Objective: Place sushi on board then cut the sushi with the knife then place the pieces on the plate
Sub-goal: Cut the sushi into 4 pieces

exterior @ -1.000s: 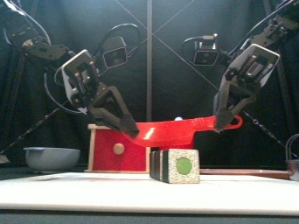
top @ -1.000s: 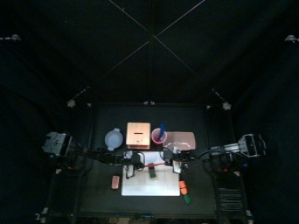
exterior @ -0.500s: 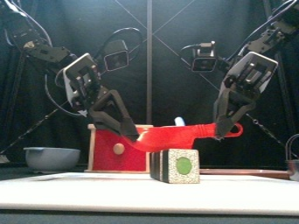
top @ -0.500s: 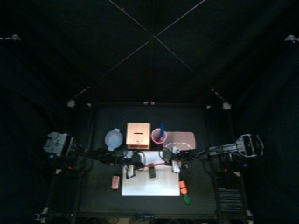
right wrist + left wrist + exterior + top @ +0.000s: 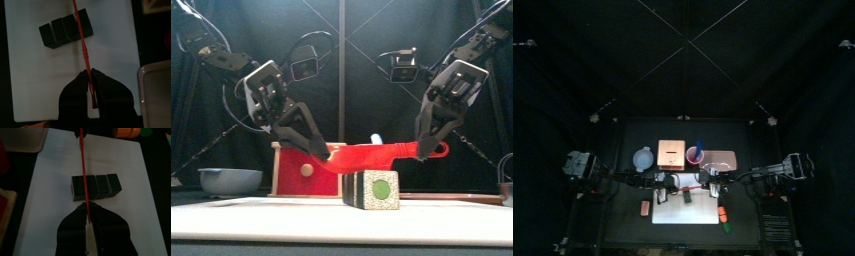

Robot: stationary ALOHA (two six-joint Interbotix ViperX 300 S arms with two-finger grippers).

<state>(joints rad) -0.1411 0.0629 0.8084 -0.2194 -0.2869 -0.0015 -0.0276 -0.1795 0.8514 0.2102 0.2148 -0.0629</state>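
Black jaws of the left gripper (image 5: 321, 152) are squeezed tight on one end of a red toy knife (image 5: 372, 157). The jaws of the right gripper (image 5: 418, 150) are squeezed tight on the other end, close to the knife's round loop handle. So the two grippers hold one knife between them, like two hands on a stick.

From the side, the knife is smooth red plastic with a wide, flat blade. From each wrist camera it is only a thin red line running out from between the jaws. It slopes a little, lower at the left gripper and higher at the right one.

Just under the blade sits the sushi roll (image 5: 374, 189). The blade is right at the top of the roll, but I cannot tell if it touches. The roll is made of dark green square blocks pressed side by side in a short row. Its end face is pale and speckled, with a green round spot in the middle.

The roll lies on the white cutting board (image 5: 47, 188), which is flat and smooth with straight edges.

Behind the board, on the left, stands the pale wooden box (image 5: 298, 160) with its red drawer front and a small round knob. Further left is the round blue-grey bowl (image 5: 230, 181). The flat pink tray (image 5: 720, 157) lies behind the board on the right, apart from the roll.
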